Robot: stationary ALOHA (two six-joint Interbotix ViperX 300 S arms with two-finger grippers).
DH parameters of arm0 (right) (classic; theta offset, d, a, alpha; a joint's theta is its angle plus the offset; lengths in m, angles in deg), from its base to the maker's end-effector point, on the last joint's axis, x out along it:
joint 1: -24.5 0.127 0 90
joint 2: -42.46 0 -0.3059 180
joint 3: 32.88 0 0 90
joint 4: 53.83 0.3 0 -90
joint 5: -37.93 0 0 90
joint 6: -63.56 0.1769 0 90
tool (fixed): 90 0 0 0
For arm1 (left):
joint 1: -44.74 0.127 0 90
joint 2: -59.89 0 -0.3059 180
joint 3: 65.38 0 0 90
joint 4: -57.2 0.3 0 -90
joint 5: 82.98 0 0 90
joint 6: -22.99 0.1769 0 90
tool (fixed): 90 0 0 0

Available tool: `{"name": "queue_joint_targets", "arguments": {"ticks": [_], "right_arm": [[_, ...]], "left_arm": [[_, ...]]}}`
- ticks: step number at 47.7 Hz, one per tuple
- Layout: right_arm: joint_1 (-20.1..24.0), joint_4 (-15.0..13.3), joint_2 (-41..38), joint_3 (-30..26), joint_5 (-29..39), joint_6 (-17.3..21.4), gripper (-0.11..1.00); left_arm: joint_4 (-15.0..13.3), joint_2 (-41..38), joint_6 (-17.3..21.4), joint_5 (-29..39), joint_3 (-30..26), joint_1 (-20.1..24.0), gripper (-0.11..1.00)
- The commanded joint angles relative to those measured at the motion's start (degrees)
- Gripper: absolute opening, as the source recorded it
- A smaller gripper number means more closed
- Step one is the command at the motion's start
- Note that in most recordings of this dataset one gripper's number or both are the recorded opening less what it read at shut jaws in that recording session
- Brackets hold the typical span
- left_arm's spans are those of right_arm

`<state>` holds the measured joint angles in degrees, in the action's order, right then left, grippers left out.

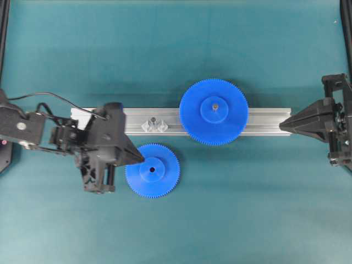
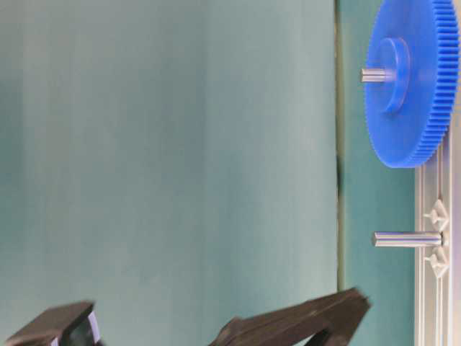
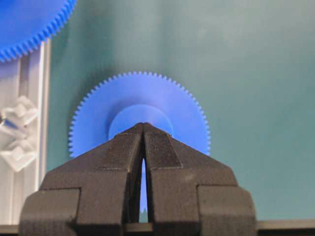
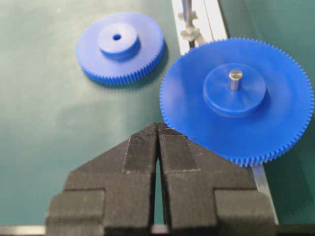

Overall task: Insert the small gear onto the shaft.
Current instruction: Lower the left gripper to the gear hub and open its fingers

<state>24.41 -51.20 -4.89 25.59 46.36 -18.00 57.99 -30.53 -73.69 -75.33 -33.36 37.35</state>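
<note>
The small gear lies flat on the green mat just in front of the rail, with its hub and dark centre hole up; it also shows in the left wrist view and the right wrist view. The shaft is a bare grey pin on a clear base on the rail, left of the large gear. My left gripper is shut with nothing in it, its tips meeting over the small gear's hub. My right gripper is shut and empty at the rail's right end.
The larger blue gear sits on its own pin on the ribbed aluminium rail, also seen in the right wrist view. Green mat surrounds everything. Black frame posts stand at the far left and right edges.
</note>
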Motion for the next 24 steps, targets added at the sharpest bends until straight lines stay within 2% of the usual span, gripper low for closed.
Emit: {"name": "queue_joint_targets", "arguments": {"ticks": [1,14,24], "right_arm": [[0.09,0.09,-0.62,-0.35,-0.18,0.79,0.04],[0.09,0.09,-0.53,-0.26,-0.18,1.23,0.04],[0.0,0.09,-0.53,-0.26,-0.18,1.14,0.04]], "left_arm": [[0.18,-0.7,-0.09,-0.18,-2.11,-0.79,0.0],[0.18,-4.83,-0.09,2.2,-5.36,-0.97,0.0],[0.18,-8.26,-0.09,7.73,-8.96,-0.97,0.0]]}}
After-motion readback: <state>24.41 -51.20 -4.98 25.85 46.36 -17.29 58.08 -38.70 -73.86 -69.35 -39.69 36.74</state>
